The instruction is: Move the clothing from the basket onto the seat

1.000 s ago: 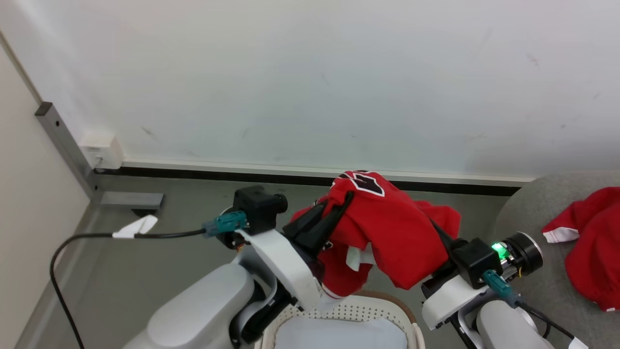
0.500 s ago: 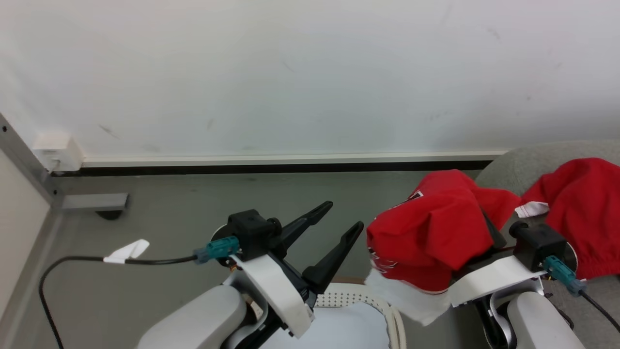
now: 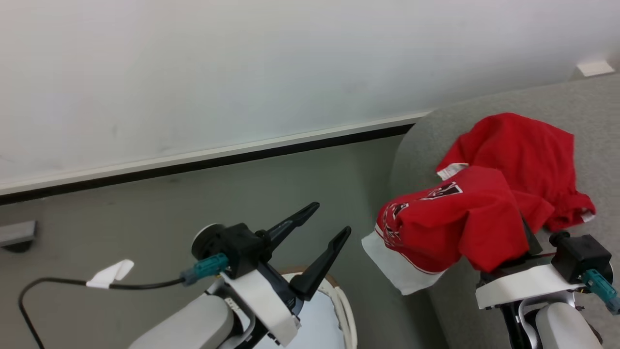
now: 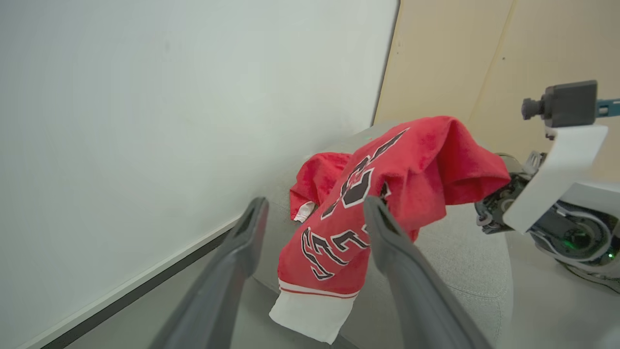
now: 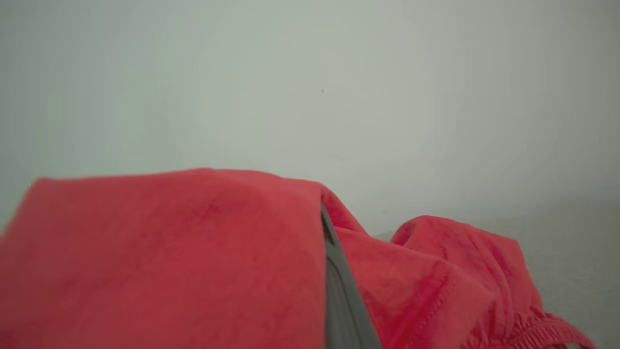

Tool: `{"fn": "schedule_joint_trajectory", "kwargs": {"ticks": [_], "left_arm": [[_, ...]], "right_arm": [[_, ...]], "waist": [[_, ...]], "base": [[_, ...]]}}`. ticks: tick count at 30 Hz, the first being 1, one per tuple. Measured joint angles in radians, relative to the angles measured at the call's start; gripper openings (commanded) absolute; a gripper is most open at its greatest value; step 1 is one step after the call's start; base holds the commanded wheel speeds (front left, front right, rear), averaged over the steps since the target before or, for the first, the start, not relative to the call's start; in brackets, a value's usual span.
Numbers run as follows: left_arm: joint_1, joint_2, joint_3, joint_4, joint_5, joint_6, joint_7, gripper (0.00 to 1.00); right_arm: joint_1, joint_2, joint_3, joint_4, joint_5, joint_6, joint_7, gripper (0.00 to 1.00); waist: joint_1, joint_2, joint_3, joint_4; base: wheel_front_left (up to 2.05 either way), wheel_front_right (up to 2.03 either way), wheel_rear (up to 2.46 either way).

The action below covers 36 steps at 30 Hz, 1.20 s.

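Shorts already lie on seat. Jersey hangs over seat edge at 7 o'clock of shorts, with right gripper clamped shut inside it; drop pending. Left gripper wide open, empty, by basket. Basket mostly out of frame, leftovers unknown.

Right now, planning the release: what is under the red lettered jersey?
The shut right gripper, one dark finger showing, over the grey upholstered seat's edge; the jersey hides the rest.
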Motion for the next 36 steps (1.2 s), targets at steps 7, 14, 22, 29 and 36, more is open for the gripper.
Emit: {"fn": "schedule_joint_trajectory", "kwargs": {"ticks": [7, 14, 22, 29, 36], "left_arm": [[0.049, 0.008, 0.021, -0.028, 0.048, 0.021, -0.006, 1.0], [0.067, 0.012, 0.044, -0.056, 0.075, 0.03, -0.007, 1.0], [0.079, 0.011, 0.054, -0.065, 0.08, 0.029, -0.007, 1.0], [0.078, 0.054, 0.067, -0.106, 0.082, 0.022, -0.005, 1.0], [0.08, 0.137, 0.091, -0.17, 0.083, 0.017, 0.007, 1.0]], "right_arm": [[0.033, 0.0, 0.004, -0.043, 0.003, 0.0, 0.0, 0.0], [0.067, 0.001, -0.006, -0.101, 0.002, 0.0, 0.0, 0.0], [0.07, 0.0, -0.046, -0.13, -0.025, 0.0, 0.0, 0.0], [-0.045, -0.007, -0.17, -0.227, -0.101, 0.0, 0.065, 0.0], [-0.11, -0.041, -0.327, -0.322, -0.148, 0.0, 0.157, 0.0]], "waist": [[0.0, 0.0, 0.007, -0.121], [0.0, 0.0, 0.012, -0.234], [-0.0001, 0.0, 0.03, -0.298], [-0.0001, 0.0, 0.077, -0.287], [-0.0001, 0.0, 0.144, -0.245]], "base": [[0.0, 0.0, 0.0], [0.0, 0.0, 0.0], [0.0, 0.0, 0.0], [0.0, 0.0, 0.0], [0.0, 0.0, 0.0]]}}
